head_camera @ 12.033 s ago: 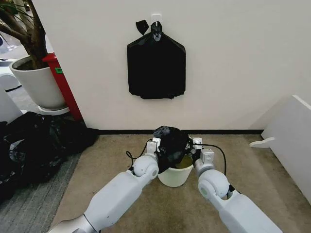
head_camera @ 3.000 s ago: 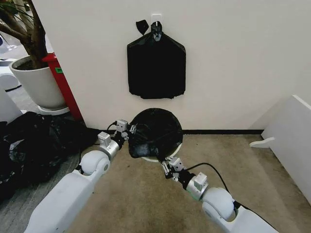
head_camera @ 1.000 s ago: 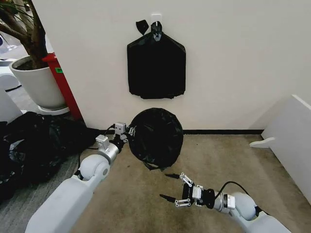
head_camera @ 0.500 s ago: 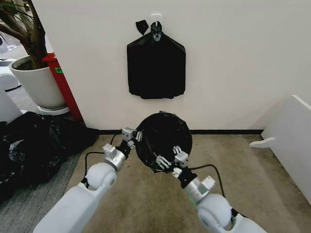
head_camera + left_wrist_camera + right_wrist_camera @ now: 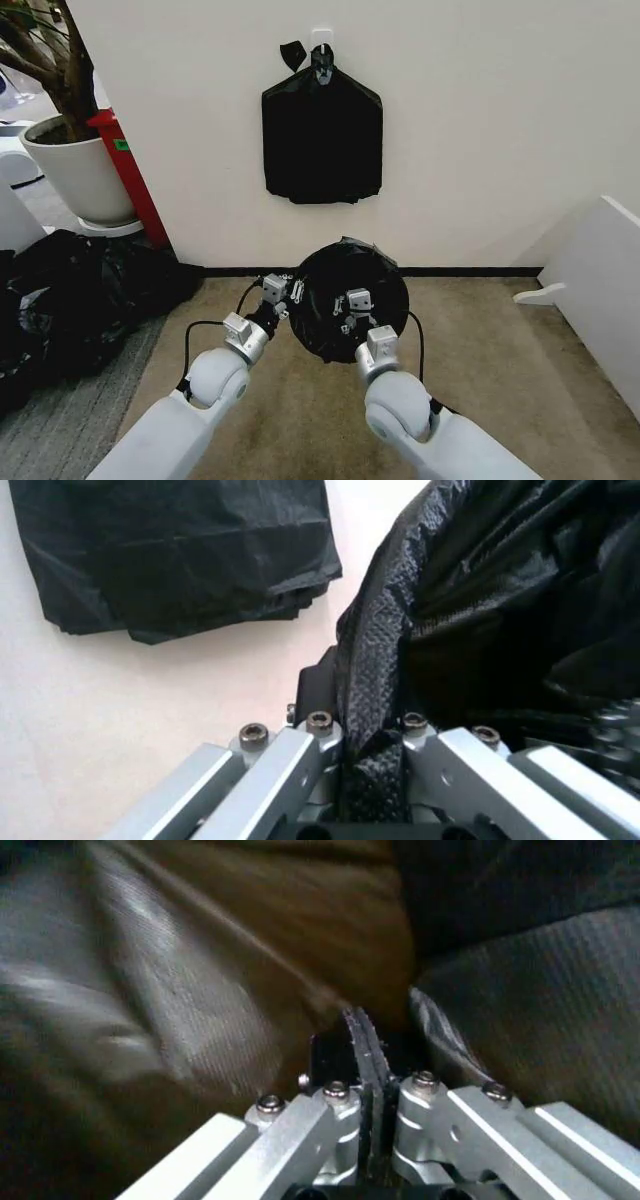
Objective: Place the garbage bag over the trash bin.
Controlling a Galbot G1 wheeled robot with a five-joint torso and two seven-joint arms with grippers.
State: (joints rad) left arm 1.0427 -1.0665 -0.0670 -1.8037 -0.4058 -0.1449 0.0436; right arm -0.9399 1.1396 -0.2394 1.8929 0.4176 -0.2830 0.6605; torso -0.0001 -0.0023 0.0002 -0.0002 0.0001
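Now the garbage bag [image 5: 350, 295] hangs as a round black disc in front of the robot, above the beige carpet [image 5: 500, 350] and just before the dark baseboard of the cream wall [image 5: 480, 120]. The left gripper [image 5: 285, 295] is at the bag's left edge; in the left wrist view its fingers [image 5: 285, 761] are pressed together on a fold of the wrinkly film [image 5: 375, 705] — the plastic runs straight down between the two metal bars. The right gripper [image 5: 358, 305] sits in front of the middle of the bag, and in the right wrist view its fingers [image 5: 330, 1117] are closed, with no black film caught between them. The trash bin cannot be made out, as the black film covers that place. On the wall above, a flat square black bundle [image 5: 322, 140] with a knotted top hangs from a small white hook [image 5: 320, 38]. At the left stands a white plant pot [image 5: 75, 170] with a tree, beside it a red post [image 5: 130, 175] that carries a small green label [image 5: 121, 145] — its writing is too small to read. A heap of black plastic [image 5: 70, 300] lies on the floor at the left, and a white board [image 5: 600, 290] is at the right.
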